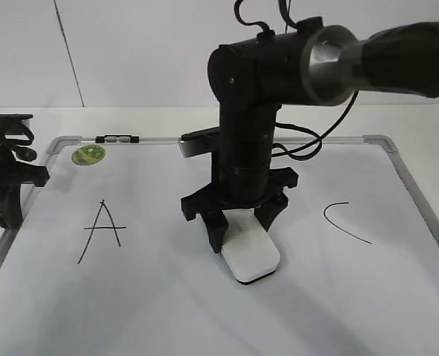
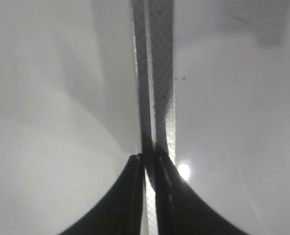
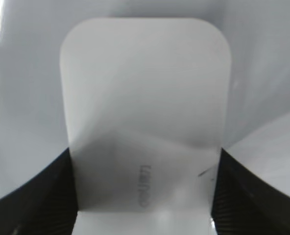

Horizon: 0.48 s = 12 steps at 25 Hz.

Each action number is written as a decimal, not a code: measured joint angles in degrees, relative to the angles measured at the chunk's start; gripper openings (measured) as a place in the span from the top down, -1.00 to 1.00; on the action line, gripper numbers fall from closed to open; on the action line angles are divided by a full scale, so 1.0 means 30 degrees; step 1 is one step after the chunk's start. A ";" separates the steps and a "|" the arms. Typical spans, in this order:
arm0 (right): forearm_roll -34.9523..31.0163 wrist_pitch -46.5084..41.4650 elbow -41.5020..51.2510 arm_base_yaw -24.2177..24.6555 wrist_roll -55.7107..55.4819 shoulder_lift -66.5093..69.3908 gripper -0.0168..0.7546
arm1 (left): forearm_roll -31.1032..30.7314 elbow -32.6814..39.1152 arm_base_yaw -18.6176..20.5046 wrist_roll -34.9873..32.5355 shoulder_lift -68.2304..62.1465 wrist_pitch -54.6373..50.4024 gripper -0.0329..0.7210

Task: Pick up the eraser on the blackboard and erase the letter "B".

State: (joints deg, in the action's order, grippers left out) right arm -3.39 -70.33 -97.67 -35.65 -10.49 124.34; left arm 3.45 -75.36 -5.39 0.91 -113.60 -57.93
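The white eraser (image 1: 251,256) lies flat on the blackboard (image 1: 167,304), between the letters A and C. My right gripper (image 1: 242,228) reaches down from above and is shut on the eraser's far end. In the right wrist view the eraser (image 3: 145,98) fills the middle, with a black finger of the right gripper (image 3: 145,200) against each side. The letter "B" does not show in any view. My left gripper (image 1: 8,200) hangs shut and empty over the board's left frame, which runs between its fingertips in the left wrist view (image 2: 150,161).
A black "A" (image 1: 101,230) is on the board's left and a curved "C" (image 1: 343,221) on its right. A round green sticker (image 1: 88,154) and a black clip (image 1: 117,139) sit at the top left. The silver frame (image 1: 420,200) edges the board.
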 joint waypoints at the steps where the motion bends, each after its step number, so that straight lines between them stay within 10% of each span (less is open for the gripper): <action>1: -0.0026 0.0000 0.0000 0.0187 0.0044 0.0000 -0.44 | 0.0000 0.0000 0.0000 0.0000 0.0000 0.0000 0.82; 12: -0.0131 0.0000 -0.0241 0.4693 0.0084 0.0031 -0.44 | 0.0000 0.0000 0.0000 0.0000 0.0000 0.0000 0.82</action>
State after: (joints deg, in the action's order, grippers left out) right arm -3.79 -70.33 -98.40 -21.57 -10.23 124.43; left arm 3.45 -75.36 -5.39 0.91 -113.60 -57.93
